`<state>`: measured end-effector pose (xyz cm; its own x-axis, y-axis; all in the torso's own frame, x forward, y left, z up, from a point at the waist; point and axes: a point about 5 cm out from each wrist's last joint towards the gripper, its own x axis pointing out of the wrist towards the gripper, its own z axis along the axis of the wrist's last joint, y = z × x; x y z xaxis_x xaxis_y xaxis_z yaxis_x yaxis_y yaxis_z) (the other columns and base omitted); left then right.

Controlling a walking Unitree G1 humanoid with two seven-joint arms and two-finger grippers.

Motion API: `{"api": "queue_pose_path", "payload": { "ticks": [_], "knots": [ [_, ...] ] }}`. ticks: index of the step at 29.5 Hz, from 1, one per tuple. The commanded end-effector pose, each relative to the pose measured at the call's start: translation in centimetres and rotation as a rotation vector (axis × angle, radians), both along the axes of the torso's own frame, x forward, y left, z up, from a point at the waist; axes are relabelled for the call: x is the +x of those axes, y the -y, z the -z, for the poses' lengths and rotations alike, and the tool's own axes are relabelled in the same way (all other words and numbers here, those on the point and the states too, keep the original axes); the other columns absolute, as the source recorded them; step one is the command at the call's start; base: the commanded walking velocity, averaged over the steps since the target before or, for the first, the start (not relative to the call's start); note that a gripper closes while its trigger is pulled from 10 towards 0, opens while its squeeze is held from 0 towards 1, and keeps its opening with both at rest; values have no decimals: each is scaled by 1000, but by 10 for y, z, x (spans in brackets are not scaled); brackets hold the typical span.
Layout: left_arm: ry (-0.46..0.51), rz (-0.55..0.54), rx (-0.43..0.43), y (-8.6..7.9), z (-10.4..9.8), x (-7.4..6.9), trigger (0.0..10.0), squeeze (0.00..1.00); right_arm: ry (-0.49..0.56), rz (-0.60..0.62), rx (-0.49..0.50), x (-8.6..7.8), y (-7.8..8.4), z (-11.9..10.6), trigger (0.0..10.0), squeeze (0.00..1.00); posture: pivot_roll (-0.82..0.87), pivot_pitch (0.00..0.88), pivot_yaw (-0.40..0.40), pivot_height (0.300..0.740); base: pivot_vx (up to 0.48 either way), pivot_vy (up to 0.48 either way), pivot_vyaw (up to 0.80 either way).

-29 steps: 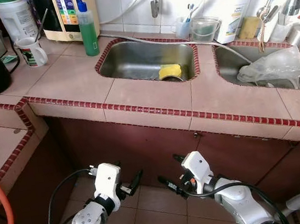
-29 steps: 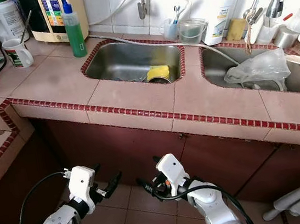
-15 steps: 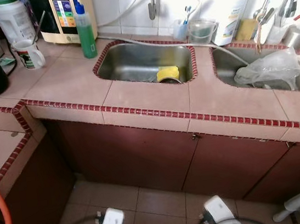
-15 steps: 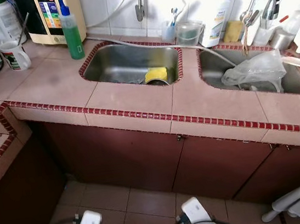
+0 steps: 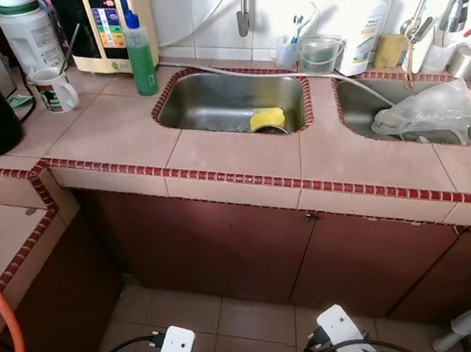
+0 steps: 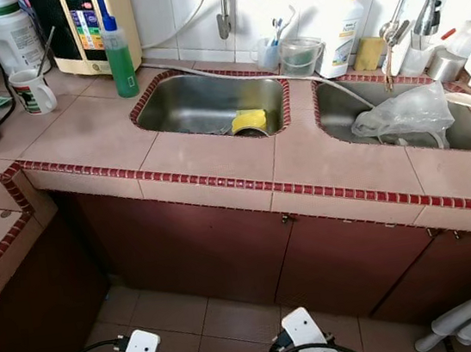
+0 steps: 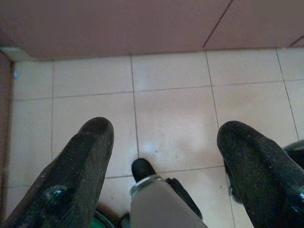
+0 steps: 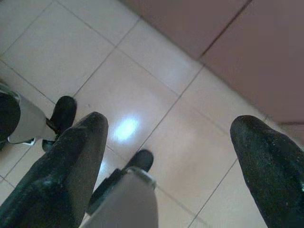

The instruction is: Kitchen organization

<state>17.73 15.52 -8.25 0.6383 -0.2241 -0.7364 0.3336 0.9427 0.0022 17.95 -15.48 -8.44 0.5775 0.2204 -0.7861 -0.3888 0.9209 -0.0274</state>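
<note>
Below tiled counter (image 5: 241, 153): gaping hands

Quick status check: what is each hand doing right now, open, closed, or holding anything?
Left hand: open, holding nothing, hanging low over the floor tiles.
Right hand: open, holding nothing, also low over the floor by the cabinet doors.

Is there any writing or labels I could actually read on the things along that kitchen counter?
None can be read.
Cream appliance: coloured panel with buttons, print too small.
White mug: dark picture, lettering blurred.
White bottle: label print blurred.
White jug: no legible label.
Green bottle: no label visible.
</note>
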Motion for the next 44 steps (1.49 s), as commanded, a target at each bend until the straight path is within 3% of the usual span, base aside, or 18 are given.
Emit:
{"api": "queue_pose_path", "payload": {
  "ticks": [1, 7, 25, 44],
  "knots": [
    [-3, 8, 10, 1, 1, -1, 10000, 0, -23, 49, -10, -5, 5, 3, 10000, 0, 51, 0, -55, 740, 0, 0, 0],
    [-10, -7, 7, 3, 1, 0, 10000, 0, -38, 87, -9, -10, 6, 5, 10000, 0, 34, 0, -45, 740, 0, -54, 0],
    [-11, 60, 9, 16, -2, 8, 10000, 0, -44, 70, -13, -8, -3, 6, 10000, 0, -5, 0, -26, 740, 0, -480, 0],
    [-55, 77, 36, 13, 5, -7, 10000, 0, -65, 66, -29, -11, -3, 7, 10000, 0, -4, 0, -16, 740, 0, -468, 0]
  ]
}}
